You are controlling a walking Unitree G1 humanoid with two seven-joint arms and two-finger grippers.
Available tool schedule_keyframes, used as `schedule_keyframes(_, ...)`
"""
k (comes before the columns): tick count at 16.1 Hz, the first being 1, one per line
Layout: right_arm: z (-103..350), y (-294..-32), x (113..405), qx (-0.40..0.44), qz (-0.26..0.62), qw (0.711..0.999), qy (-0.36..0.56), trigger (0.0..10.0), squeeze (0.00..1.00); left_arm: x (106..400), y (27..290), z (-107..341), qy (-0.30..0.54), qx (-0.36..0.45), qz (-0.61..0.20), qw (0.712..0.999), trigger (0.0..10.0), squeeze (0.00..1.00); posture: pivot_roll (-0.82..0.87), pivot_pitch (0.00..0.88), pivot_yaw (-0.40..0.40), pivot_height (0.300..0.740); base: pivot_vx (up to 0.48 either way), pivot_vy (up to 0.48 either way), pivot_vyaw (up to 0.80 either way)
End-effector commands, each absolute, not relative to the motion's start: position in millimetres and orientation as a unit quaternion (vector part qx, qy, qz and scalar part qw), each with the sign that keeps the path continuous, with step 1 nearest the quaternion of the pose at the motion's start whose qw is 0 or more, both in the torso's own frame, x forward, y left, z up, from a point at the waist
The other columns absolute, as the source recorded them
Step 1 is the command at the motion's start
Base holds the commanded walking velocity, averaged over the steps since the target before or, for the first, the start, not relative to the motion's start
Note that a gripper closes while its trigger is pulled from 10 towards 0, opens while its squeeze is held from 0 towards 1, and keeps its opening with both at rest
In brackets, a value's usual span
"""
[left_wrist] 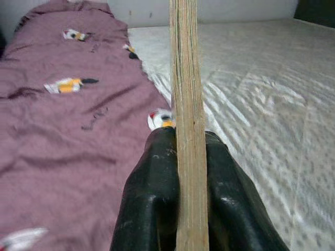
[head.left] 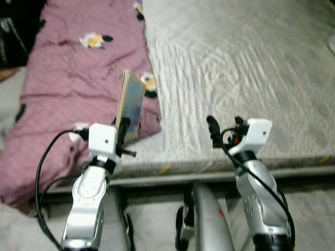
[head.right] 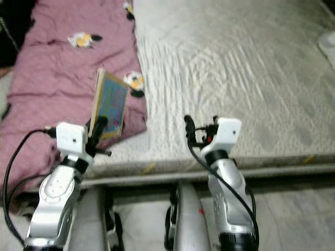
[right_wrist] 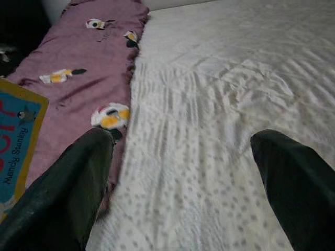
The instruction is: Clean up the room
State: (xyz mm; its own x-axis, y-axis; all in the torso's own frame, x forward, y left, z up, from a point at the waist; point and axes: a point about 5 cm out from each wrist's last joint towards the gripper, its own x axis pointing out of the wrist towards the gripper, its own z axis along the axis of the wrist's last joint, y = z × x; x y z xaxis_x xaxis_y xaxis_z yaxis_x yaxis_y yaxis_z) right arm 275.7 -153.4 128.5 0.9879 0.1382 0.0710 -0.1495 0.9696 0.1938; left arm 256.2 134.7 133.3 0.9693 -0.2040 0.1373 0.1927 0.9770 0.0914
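The left gripper [head.left: 124,130] is clamped on the lower edge of a thin book [head.left: 131,104], its 2 black fingers [left_wrist: 152,198] pressed against either face so that the book stands upright, raised above the bed [head.left: 246,68]. In the left wrist view the book's page edges run straight up between the fingers. Its cover is blue with a yellow border, and the right wrist view shows a corner of it [right_wrist: 18,136] with some lettering, too soft in the head views to read in full. The book is held over the near end of a mauve quilt [head.left: 68,78] that lies along the left side of the bed, printed with small white, yellow and black cartoon figures.

The right gripper [head.left: 224,128] hovers over the near edge of the bed, to the right of the book and apart from it, with its 2 fingers [right_wrist: 68,188] spread wide and nothing between them. Beneath it lies a pale, wrinkled, dotted sheet [right_wrist: 220,104] covering the rest of the bed.
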Motion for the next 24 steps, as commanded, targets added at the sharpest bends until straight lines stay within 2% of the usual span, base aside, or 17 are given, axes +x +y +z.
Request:
schedule_keyframes(1,127,-158,276,0.098,0.06,0.993,-0.028,10.0,0.0,255,133,139,-0.085,0.038,-0.101,0.991,10.0,0.0,0.04,0.152,-0.046,0.71,0.0,0.0,0.0)
schedule_keyframes(4,126,-159,276,0.096,0.058,0.993,-0.029,10.0,0.0,254,136,133,-0.068,0.043,-0.089,0.993,10.0,0.0,0.04,0.14,-0.04,0.74,0.0,0.0,0.0)
schedule_keyframes(18,107,-162,266,0.083,0.054,0.995,0.006,10.0,0.0,250,146,107,-0.024,0.082,-0.067,0.994,10.0,0.0,0.03,0.13,-0.049,0.74,0.0,0.0,0.0)
schedule_keyframes(24,108,-167,268,0.077,0.046,0.996,0.001,10.0,0.0,250,143,106,-0.028,0.079,-0.074,0.994,10.0,0.0,0.03,0.133,-0.053,0.74,0.0,-0.04,-0.75)
